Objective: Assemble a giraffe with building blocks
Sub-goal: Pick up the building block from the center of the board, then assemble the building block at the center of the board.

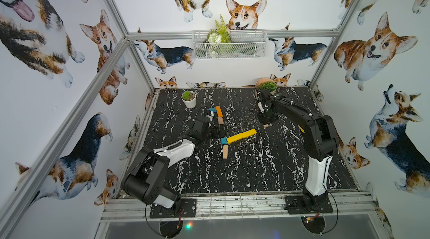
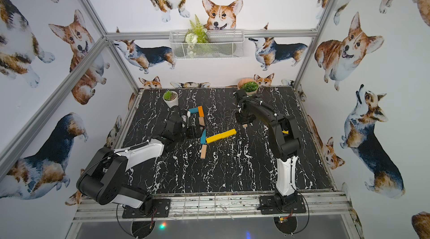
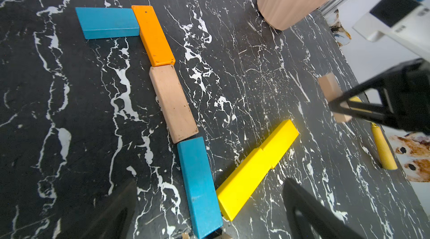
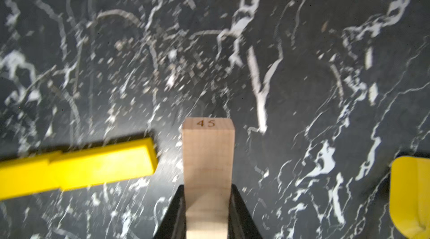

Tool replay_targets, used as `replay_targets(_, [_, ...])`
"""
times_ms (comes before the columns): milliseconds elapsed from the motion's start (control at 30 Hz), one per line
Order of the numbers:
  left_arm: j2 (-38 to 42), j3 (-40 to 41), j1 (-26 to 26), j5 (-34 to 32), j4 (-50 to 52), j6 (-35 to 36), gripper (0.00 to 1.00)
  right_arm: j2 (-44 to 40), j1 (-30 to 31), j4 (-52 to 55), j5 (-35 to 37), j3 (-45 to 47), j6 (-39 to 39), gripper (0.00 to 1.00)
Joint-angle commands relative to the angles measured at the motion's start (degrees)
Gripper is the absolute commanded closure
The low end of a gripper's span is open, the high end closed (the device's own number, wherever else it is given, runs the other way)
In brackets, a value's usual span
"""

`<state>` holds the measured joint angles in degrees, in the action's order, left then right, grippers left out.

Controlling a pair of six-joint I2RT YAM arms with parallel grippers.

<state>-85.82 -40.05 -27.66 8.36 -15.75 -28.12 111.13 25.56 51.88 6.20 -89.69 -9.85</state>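
Risks, left side first: the giraffe is just loose bars butted end to end, left of the tabletop's centre. It runs teal head, orange bar, tan bar, teal neck bar, then the yellow body pointing toward the right edge, with one tan leg toward the front edge. The left gripper hangs low over the neck/body joint. My guess is that any sideways drift clips the teal neck bar and kinks the line. Further right, the spare tan bar is pinched around its middle, with part of it sticking out on each side, so it could pivot in the grip. If it's set down as the rear leg too close, it likely shoves the body's free end and opens the joint at the neck. The yellow tool lies near the right edge close to that arm, so it's a possible snag. Jaws: the left ones are spread wide and empty, fingers either side of the joint, touching nothing I can see. The right gripper, toward the back-right, is clamped on the spare tan bar. I can't tell if the bar is clear of the surface.
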Motion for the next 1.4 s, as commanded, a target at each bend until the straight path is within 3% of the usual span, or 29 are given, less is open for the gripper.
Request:
replay_targets(0, [0.3,0.1,0.0,-0.2,-1.4,0.4,0.00,-6.6,2.4,-0.1,-1.0,8.4,-4.4,0.86])
replay_targets(67, [0.0,0.0,0.1,0.1,-1.4,0.2,0.00,-10.8,4.7,-2.9,-4.7,15.5,-6.3,0.86])
replay_targets(167, [-0.3,-0.1,0.1,0.4,-1.6,-0.1,0.00,-13.8,9.9,-6.0,-3.5,22.7,-5.5,0.86])
replay_targets(400, [-0.7,0.0,0.0,1.3,-2.2,-0.6,0.00,-12.6,12.2,-9.1,-7.2,26.6,-4.5,0.86])
replay_targets(900, [0.0,0.6,0.1,0.7,-2.5,-0.5,0.00,-1.9,11.4,-9.2,-3.3,19.7,0.9,0.86])
replay_targets(1367, [-0.4,0.4,-0.1,0.6,-2.6,-0.3,0.00,0.8,9.2,-8.5,-4.7,16.5,2.3,0.84])
